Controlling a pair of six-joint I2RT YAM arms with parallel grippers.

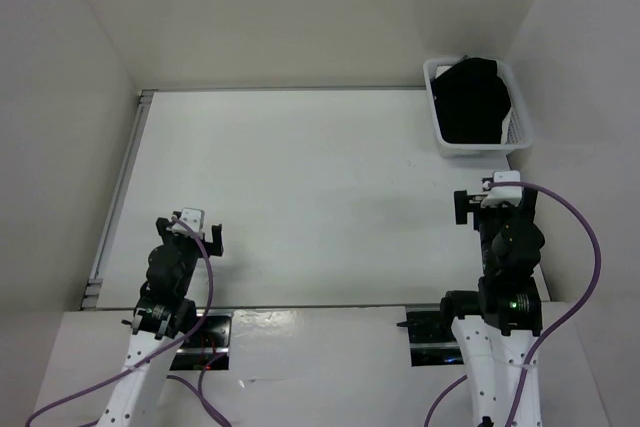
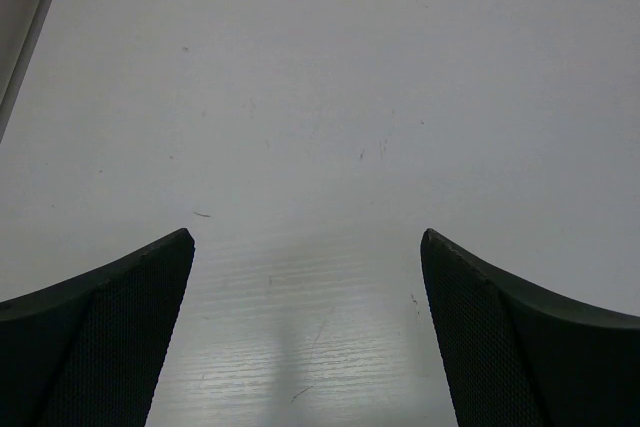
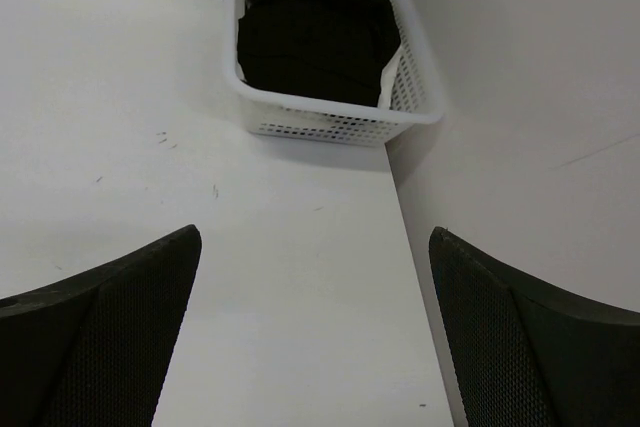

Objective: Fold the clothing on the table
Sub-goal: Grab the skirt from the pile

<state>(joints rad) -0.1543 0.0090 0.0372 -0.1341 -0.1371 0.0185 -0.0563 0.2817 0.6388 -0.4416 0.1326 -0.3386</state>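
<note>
A robotics lab test cell is being indicated. A white bench [image 1: 300, 197] is being enclosed on three sides by plain white panels [image 1: 300, 17]. A left arm [image 1: 168, 272] and a right arm [image 1: 510, 247], bolted at its near edge, are being fed by purple cables [image 1: 598, 252].

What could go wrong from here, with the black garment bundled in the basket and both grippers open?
1. The clothing fills the light mesh basket, so a pull by the right gripper may drag or tip the basket with it.
2. The basket sits in the far right corner against the wall. That leaves little room to approach, and it is probably beyond the left gripper.
</note>
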